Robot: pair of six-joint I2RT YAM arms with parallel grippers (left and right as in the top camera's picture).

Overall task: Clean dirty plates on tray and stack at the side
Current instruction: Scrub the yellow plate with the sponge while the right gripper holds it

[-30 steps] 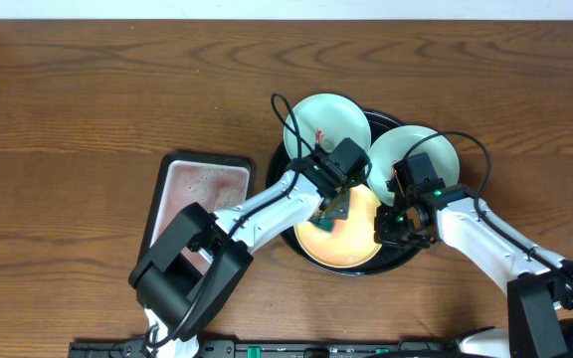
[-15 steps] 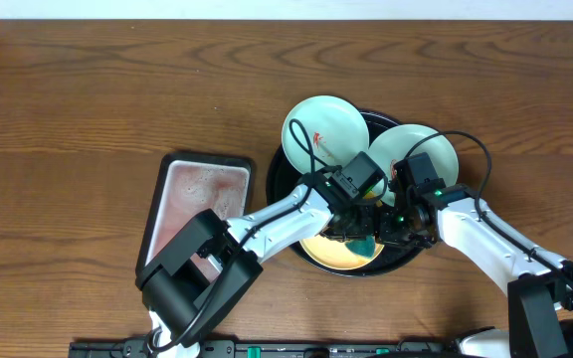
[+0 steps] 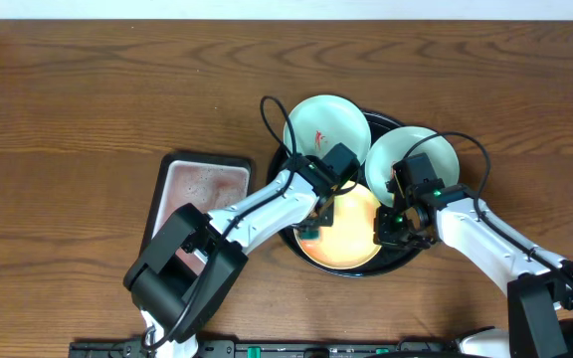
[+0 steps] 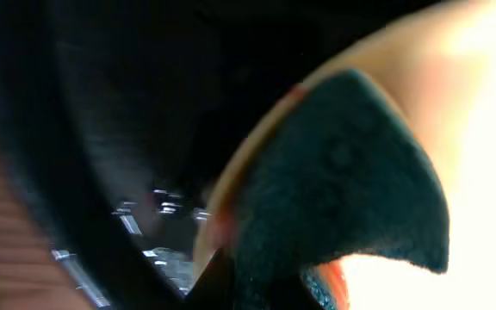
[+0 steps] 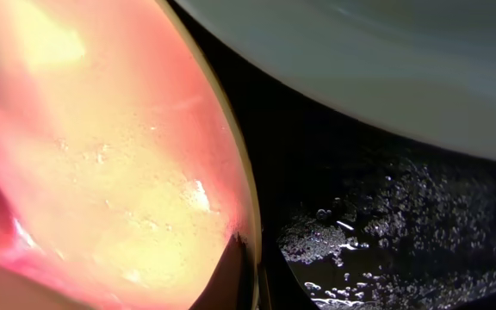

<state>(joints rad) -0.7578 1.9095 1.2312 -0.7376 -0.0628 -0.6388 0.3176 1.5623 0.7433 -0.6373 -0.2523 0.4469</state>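
Observation:
The black tray (image 3: 381, 121) holds three plates. A mint plate (image 3: 326, 124) with a red smear lies at the back left, a second mint plate (image 3: 416, 157) at the back right, and the yellow plate (image 3: 351, 237) in front. My left gripper (image 3: 314, 225) is shut on a dark green sponge (image 4: 343, 172), which presses on the yellow plate's left edge (image 4: 489, 155). My right gripper (image 3: 384, 231) is shut on the yellow plate's right rim (image 5: 248, 258). The right wrist view shows the plate's orange-tinted surface (image 5: 102, 155).
A rectangular black-rimmed, pinkish tray (image 3: 197, 194) lies left of the black tray. The black tray's floor (image 5: 386, 232) is wet with droplets. The second mint plate's rim (image 5: 386, 60) overhangs close above my right gripper. Brown wood tabletop (image 3: 88, 99) surrounds everything.
My left gripper swept the sponge across the yellow plate, from its middle to its right side and now to its left edge. My right gripper has kept its hold on the rim.

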